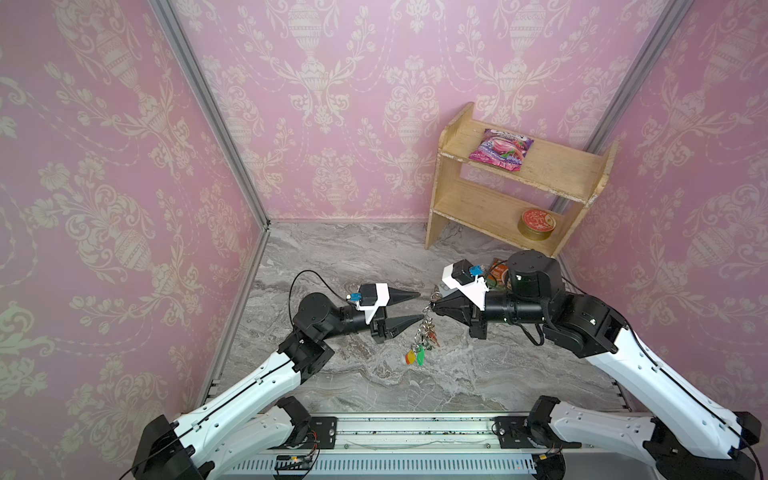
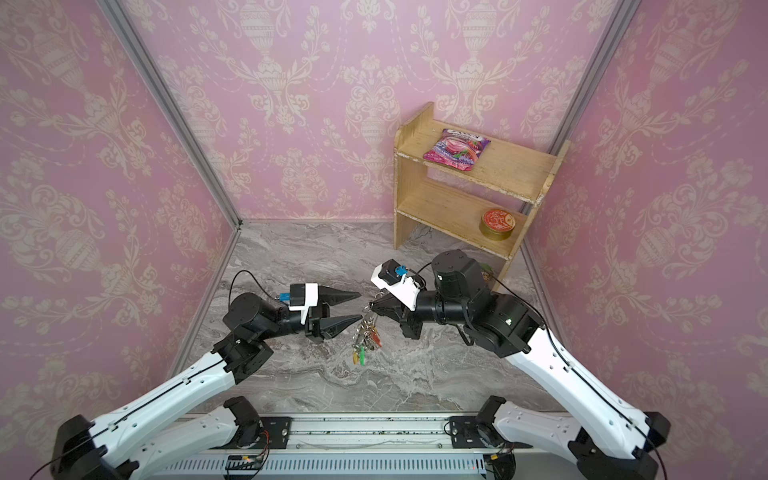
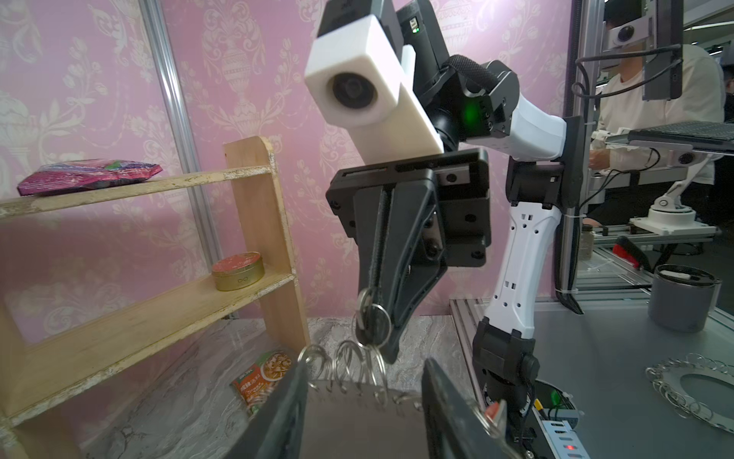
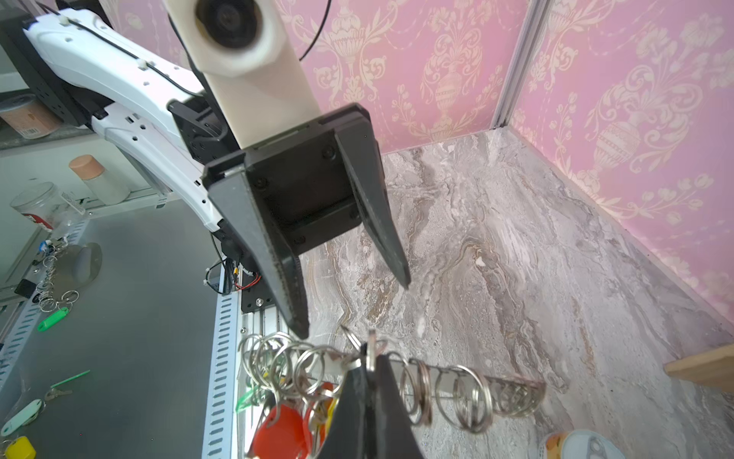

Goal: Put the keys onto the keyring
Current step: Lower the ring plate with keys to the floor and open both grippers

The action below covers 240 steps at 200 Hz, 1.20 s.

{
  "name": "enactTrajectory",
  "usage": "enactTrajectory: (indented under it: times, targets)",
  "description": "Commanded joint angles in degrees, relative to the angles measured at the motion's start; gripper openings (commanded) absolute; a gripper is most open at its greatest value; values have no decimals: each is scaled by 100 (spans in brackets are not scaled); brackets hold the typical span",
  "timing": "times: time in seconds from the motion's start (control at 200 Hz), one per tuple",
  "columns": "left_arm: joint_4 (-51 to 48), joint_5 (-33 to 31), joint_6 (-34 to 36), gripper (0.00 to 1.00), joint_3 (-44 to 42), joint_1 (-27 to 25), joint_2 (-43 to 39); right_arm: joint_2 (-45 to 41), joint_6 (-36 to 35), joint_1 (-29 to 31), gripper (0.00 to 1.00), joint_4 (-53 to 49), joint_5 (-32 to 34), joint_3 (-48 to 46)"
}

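Note:
The keyring [image 1: 428,322] [image 2: 365,328] is a flat silvery loop strung with small rings. Red, orange, yellow and green tags [image 1: 415,355] dangle from it above the marble floor. My right gripper [image 1: 433,305] [image 4: 373,359] is shut on its upper edge and holds it in the air. My left gripper [image 1: 417,307] [image 3: 365,369] is open, level with the loop. In the left wrist view the loop's flat plate [image 3: 357,417] lies between the spread fingers without being gripped. A small black piece in a ring [image 3: 367,324] at the right fingertips may be the key; I cannot tell for certain.
A wooden shelf [image 1: 582,166] stands at the back right with a purple snack bag [image 1: 500,149] on top and a round red tin [image 1: 536,223] below. A soup packet [image 3: 264,377] lies on the floor by the shelf, behind the right arm. Pink walls close in on three sides.

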Motion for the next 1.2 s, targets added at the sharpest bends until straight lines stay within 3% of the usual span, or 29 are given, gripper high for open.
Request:
enactTrajectory:
  times: [0.0,0.145,0.27,0.49,0.741,0.991,1.196]
  targets:
    - [-716,-472,274,54,-35,22,-351,-26,127,84,0,41,151,134]
    - [-1576,-1035,354,70,-99,28,-858,35,455,144,0,173,165,-185]
    - [-2265,-1877,180,83,-250,28,-1333,163,760,231,0,363,240,-616]
    - [-3335,-3155,-165,98,-582,25,-2129,550,1265,333,0,1094,248,-1400]
    - [-3999,-3752,-294,99,-607,28,-2603,906,1434,423,0,1273,464,-1871]
    - [-3970,-3779,-250,99,-639,20,-2695,589,1425,437,0,623,1086,-2093]
    - [-3977,-3829,-224,99,-658,27,-2743,976,1672,522,0,765,1011,-2078]
